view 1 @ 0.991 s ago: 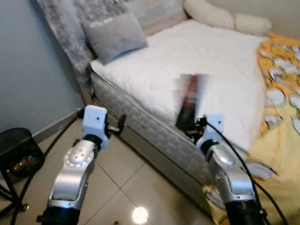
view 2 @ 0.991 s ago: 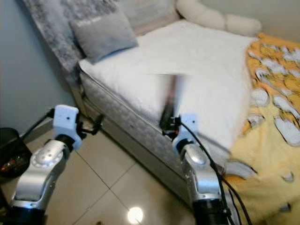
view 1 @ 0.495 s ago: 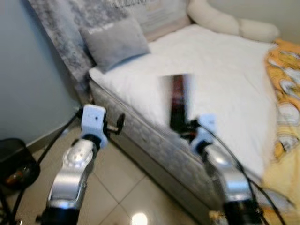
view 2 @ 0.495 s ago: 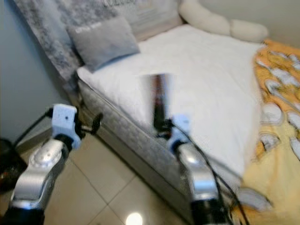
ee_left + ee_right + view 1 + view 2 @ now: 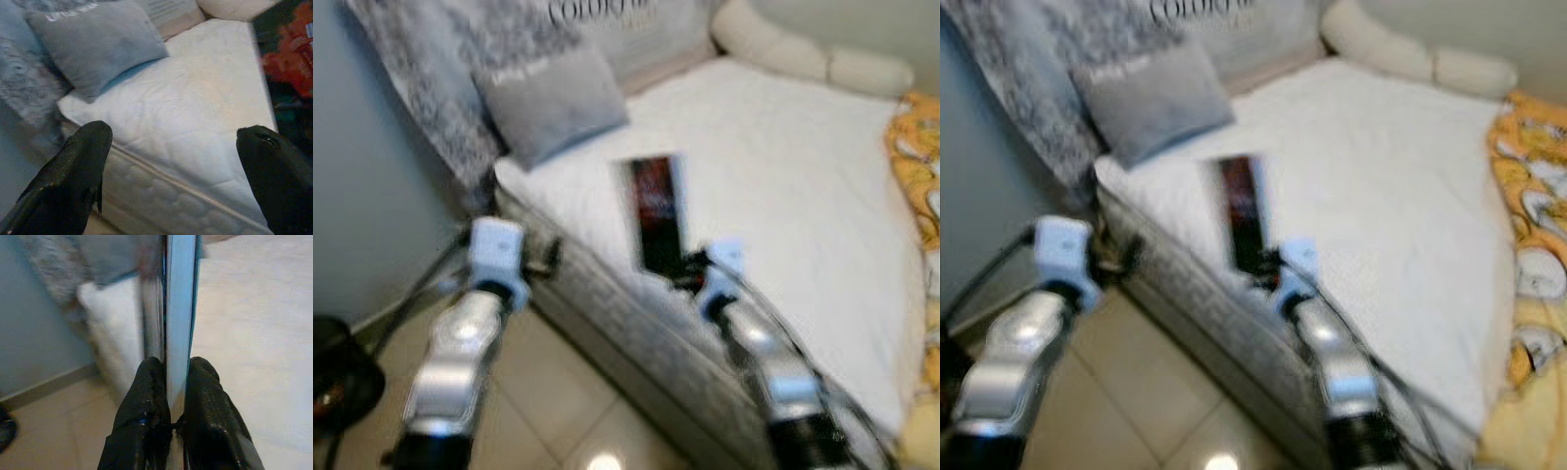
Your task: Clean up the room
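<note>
The right gripper [image 5: 168, 382] pinches a thin, stiff, likely light book [image 5: 658, 215] by its lower edge, upright above the bed [image 5: 803, 176], while the left gripper [image 5: 171, 161] hangs wide open near the mattress edge

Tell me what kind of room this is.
Almost certainly a bedroom: a bed with a white quilted mattress, a grey square cushion against the patterned grey headboard, and a long cream bolster pillow. The right pincer holds a thin dark book upright above the mattress edge.
</note>
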### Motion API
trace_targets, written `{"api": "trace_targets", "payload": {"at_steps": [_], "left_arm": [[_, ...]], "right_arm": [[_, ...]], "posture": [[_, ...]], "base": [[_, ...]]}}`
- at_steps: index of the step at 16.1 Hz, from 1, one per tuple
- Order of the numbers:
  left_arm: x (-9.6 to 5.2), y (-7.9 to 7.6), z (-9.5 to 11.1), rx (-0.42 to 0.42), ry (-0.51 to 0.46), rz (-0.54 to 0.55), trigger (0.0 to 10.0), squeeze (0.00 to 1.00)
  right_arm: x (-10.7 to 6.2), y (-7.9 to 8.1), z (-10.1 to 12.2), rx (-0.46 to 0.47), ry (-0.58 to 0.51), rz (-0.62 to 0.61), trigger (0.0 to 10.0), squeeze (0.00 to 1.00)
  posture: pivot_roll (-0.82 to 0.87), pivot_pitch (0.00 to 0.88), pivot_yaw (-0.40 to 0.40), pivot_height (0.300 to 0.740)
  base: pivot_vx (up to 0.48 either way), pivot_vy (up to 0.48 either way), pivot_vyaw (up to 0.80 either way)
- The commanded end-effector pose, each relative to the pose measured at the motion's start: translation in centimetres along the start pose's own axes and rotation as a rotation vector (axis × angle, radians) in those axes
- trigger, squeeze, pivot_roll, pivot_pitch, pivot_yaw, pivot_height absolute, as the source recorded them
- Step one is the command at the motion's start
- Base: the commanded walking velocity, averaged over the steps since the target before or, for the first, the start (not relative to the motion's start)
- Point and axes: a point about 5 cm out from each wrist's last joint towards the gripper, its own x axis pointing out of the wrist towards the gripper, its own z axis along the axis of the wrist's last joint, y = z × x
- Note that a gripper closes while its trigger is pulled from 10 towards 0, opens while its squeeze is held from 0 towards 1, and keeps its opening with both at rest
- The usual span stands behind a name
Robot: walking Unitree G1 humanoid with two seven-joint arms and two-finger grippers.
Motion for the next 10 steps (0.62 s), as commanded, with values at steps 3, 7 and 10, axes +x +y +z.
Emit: {"api": "trace_targets", "payload": {"at_steps": [3, 7, 10], "left_arm": [[-0.2, 0.9, 0.4, 0.015, -0.008, 0.026, 10.0, 0.00], [-0.1, 0.9, 0.4, 0.018, -0.005, 0.024, 10.0, 0.00], [0.1, 0.8, 0.5, 0.026, -0.014, 0.015, 10.0, 0.00]], "right_arm": [[0.4, 1.0, 1.4, 0.007, -0.073, 0.032, 10.0, 0.00], [0.3, 0.4, 1.6, 0.038, -0.088, -0.003, 10.0, 0.00], [0.1, -0.3, 1.6, 0.086, -0.086, -0.056, 10.0, 0.00]], "posture": [[-0.02, 0.000, -0.011, 0.740], [-0.02, 0.000, -0.001, 0.740], [-0.03, 0.000, 0.008, 0.740]], "base": [[0.472, 0.000, 0.00], [0.440, 0.000, 0.00], [0.129, 0.000, -0.53]]}}
